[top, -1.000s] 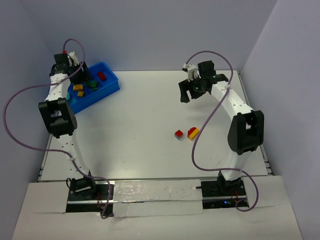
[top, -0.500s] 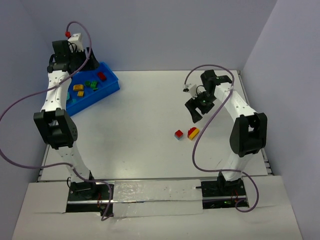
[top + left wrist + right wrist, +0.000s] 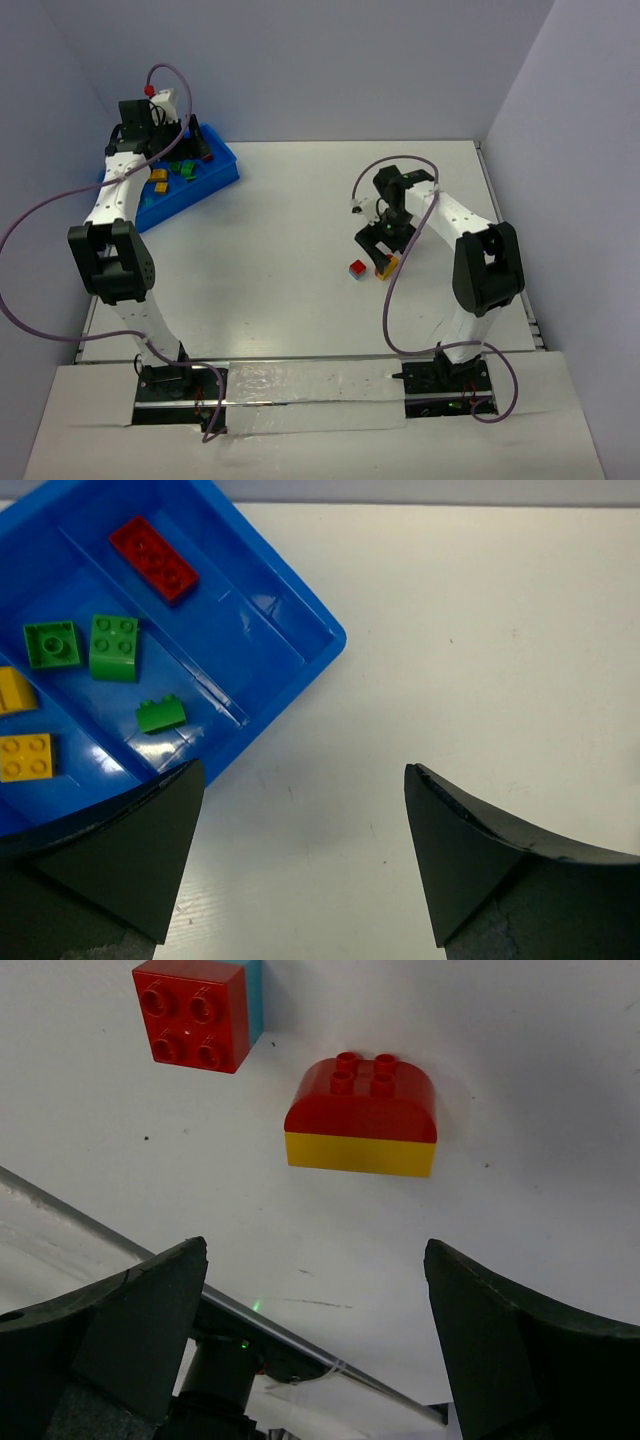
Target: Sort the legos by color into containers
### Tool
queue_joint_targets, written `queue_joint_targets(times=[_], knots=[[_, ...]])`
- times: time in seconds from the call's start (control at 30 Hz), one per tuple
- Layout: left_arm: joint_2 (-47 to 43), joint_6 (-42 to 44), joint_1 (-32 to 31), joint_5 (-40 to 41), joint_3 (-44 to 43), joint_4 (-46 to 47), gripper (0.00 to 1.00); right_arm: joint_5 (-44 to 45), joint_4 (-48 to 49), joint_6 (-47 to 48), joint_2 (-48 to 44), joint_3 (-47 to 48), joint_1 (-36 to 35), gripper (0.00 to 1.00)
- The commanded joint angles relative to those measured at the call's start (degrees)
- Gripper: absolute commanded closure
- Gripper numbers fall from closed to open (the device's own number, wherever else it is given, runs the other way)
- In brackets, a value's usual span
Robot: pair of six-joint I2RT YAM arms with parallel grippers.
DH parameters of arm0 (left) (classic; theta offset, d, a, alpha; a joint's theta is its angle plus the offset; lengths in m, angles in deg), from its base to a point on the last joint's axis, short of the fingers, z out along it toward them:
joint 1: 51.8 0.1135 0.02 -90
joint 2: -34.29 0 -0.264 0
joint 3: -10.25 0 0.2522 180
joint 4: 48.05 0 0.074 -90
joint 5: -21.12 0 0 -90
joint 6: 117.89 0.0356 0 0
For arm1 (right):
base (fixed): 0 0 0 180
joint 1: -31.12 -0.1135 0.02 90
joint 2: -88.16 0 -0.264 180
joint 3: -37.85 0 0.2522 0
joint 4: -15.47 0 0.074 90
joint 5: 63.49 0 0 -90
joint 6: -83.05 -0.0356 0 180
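Observation:
The blue container (image 3: 218,172) sits at the back left. In the left wrist view the container (image 3: 262,602) holds a red lego (image 3: 153,558), three green legos (image 3: 114,647) and two yellow ones (image 3: 25,757) in separate compartments. My left gripper (image 3: 197,140) (image 3: 304,768) hangs open and empty over the bin's near right corner and the table beside it. On the table lie a red-and-teal lego (image 3: 357,269) (image 3: 195,1012) and a red-and-yellow lego (image 3: 386,266) (image 3: 362,1117). My right gripper (image 3: 379,246) (image 3: 315,1246) is open just above them, holding nothing.
Purple cables loop from both arms over the white table (image 3: 280,250). The table's right rail (image 3: 515,260) runs behind the right arm. Grey walls enclose the back and sides.
The right gripper came down and toward the near side to the two loose legos and opened wider. The left gripper shifted right over the bin's edge and opened wider.

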Motion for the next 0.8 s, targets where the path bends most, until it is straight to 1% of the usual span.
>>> queue_joint_targets(times=[0.0,0.13,0.3,0.37,0.77], knots=[[-4.9,-0.9,-0.5,0.0,0.7,2.7,0.09,3.3,2.9,-5.5,0.8,-0.2,-1.6,0.04],[-5.5,-0.8,-0.5,0.1,1.3,2.7,0.08,6.4,6.1,-9.1,3.7,0.9,-2.1,0.03],[-5.8,-0.3,-0.5,0.0,1.6,2.7,0.08,9.2,8.8,-11.2,6.0,0.4,-2.2,0.02],[-5.9,-0.1,-0.5,0.0,1.6,2.7,0.07,8.9,10.2,-11.1,6.1,-0.1,-2.4,0.00],[-5.0,0.1,-0.5,-0.8,0.6,2.1,0.07,7.7,14.8,-9.7,6.8,-4.5,-3.6,0.00]])
